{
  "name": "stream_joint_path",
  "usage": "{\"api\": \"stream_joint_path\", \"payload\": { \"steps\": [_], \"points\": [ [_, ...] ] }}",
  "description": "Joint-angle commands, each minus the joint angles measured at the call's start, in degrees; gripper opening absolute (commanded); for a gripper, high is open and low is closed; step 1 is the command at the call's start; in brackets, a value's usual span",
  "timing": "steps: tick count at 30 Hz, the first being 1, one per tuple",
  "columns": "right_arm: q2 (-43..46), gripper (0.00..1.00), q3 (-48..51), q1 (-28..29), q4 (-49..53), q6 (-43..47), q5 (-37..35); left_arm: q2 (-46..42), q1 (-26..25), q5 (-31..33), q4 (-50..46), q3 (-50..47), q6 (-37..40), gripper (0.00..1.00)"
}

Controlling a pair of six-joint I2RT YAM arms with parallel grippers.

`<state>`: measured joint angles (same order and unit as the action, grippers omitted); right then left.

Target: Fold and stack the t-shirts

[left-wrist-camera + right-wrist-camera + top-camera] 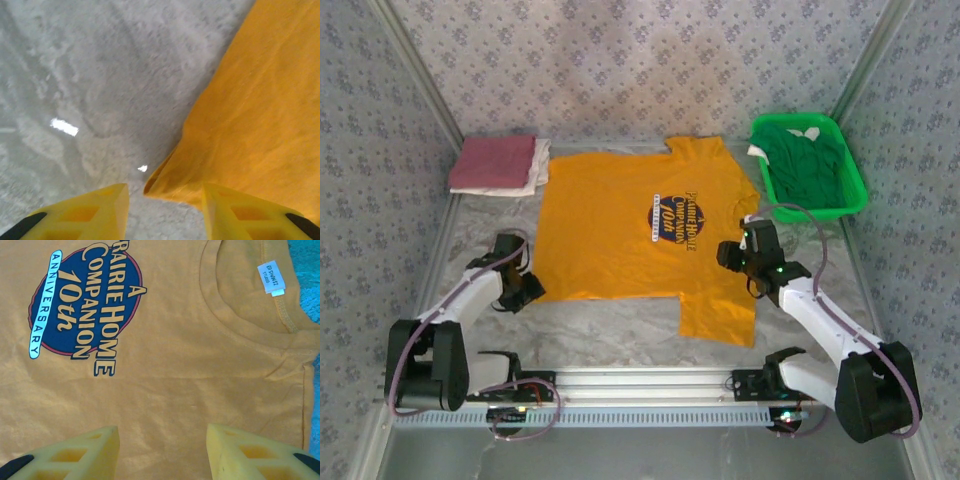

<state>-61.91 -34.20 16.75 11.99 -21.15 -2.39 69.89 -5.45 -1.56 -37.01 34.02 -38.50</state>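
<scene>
orange-yellow t-shirt (610,235): 1 | dusty red t-shirt (492,162): 1 | white t-shirt (541,163): 1 | green t-shirt (805,162): 1 | basket (818,214): 1

Soft, even light from above, a little washed out in the top view; shadows faint; two small white glints on the table (100,75) in the left wrist view, which is blurred throughout; right wrist view sharper, lettering on the shirt (175,390) readable.

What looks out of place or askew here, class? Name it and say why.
The orange-yellow t-shirt is not fully flat: its hem corner curls over. A white cloth spills over the green basket's rim.
</scene>
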Motion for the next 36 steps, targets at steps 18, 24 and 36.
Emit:
{"api": "stream_joint_path", "payload": {
  "steps": [18, 24, 36],
  "points": [
    [3.2, 0.53, 0.4, -0.5, 9.0, -3.9, 0.1, 2.0, -1.8, 1.0, 3.5, -0.3, 0.6, 0.18],
    [0.1, 0.53, -4.2, -0.8, 26.6, -9.6, 2.5, -0.2, -1.8, 1.5, 3.1, 0.7, 0.7, 0.02],
    [0.7, 0.53, -5.9, -0.5, 48.8, -21.2, 5.5, -2.2, -1.4, 2.9, 3.0, 1.2, -0.2, 0.0]
  ]
}}
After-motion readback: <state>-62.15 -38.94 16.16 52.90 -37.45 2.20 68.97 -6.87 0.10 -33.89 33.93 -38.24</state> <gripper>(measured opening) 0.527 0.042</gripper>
